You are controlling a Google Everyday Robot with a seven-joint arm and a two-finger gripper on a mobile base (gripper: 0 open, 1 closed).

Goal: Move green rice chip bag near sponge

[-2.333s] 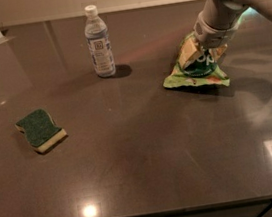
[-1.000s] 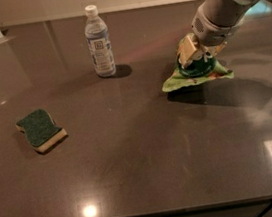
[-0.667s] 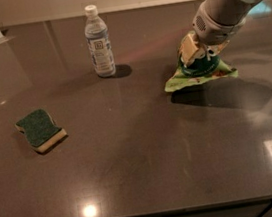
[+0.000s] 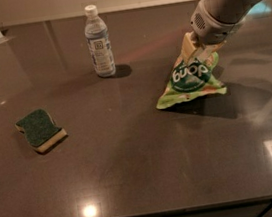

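Gripper (image 4: 194, 51) at 2 o'clock, fingers (image 4: 187, 47) letting go of crinkly light-green chip bag (image 4: 190, 80), has tipped it up; dark-green foam sponge (image 4: 40, 130) remains well apart.

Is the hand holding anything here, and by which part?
No. The hand, over the right side of the counter, is letting go of the green rice chip bag at its upper end. The bag is below it, on the counter.

One sponge (image 4: 40, 130), bottle (image 4: 99, 42), bag (image 4: 190, 80) — tool (image 4: 196, 52) atop.
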